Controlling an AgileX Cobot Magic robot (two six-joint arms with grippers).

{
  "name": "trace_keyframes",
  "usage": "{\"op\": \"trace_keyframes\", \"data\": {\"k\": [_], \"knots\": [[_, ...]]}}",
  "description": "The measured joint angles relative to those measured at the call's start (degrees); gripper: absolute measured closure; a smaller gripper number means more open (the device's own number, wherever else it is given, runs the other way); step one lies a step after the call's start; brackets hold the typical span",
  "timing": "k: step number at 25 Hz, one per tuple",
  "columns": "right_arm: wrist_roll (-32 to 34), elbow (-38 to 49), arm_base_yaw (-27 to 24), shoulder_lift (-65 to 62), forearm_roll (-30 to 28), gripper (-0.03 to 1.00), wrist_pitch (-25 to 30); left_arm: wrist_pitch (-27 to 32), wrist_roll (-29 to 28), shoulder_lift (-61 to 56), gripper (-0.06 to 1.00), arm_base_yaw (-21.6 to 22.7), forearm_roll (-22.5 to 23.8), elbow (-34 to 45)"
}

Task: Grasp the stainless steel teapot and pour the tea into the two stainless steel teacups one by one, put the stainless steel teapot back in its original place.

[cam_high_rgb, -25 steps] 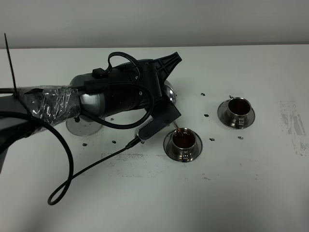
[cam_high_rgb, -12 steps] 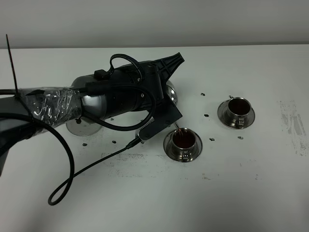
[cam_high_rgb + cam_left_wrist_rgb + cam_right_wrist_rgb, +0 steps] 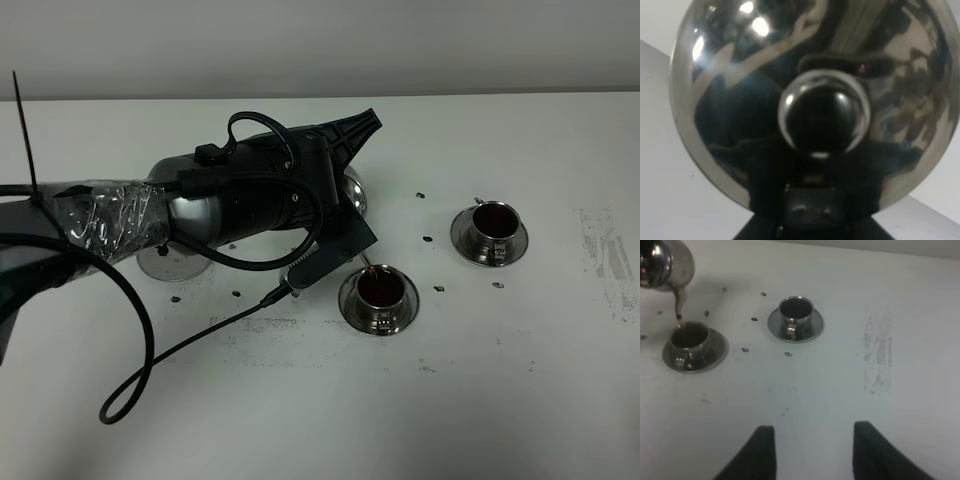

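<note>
The stainless steel teapot (image 3: 352, 192) hangs tilted above the table, mostly hidden by my left arm, with my left gripper (image 3: 345, 150) shut on it. In the left wrist view its shiny body and lid knob (image 3: 824, 112) fill the frame. From the spout a thin stream of tea (image 3: 678, 314) falls into the nearer teacup (image 3: 380, 292), which holds reddish-brown liquid. The second teacup (image 3: 490, 228) stands on its saucer to the right, also dark inside. The flat steel disc (image 3: 168, 263) shows partly under the left arm. My right gripper (image 3: 812, 452) is open above bare table, away from both cups.
A black cable loop (image 3: 130, 385) trails from the left arm over the front left of the table. Small dark specks (image 3: 428, 239) lie between the cups. A scuffed patch (image 3: 605, 250) marks the table at the far right.
The left arm with the teapot has shifted very slightly; the stream of tea keeps running into the nearer cup. Nothing else has moved.
</note>
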Motion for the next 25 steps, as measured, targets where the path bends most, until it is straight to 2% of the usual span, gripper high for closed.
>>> {"op": "trace_keyframes", "data": {"k": [3, 11, 25], "knots": [[0.0, 0.0, 0.0, 0.0, 0.0, 0.59, 0.0, 0.3, -0.7, 0.0, 0.76, 0.0, -0.5, 0.0], [0.0, 0.0, 0.0, 0.0, 0.0, 0.59, 0.0, 2.4, -0.9, 0.0, 0.76, 0.2, -6.4, 0.0], [0.0, 0.0, 0.0, 0.0, 0.0, 0.59, 0.0, 6.0, -1.3, -0.4, 0.76, 4.2, -19.7, -2.0]]}}
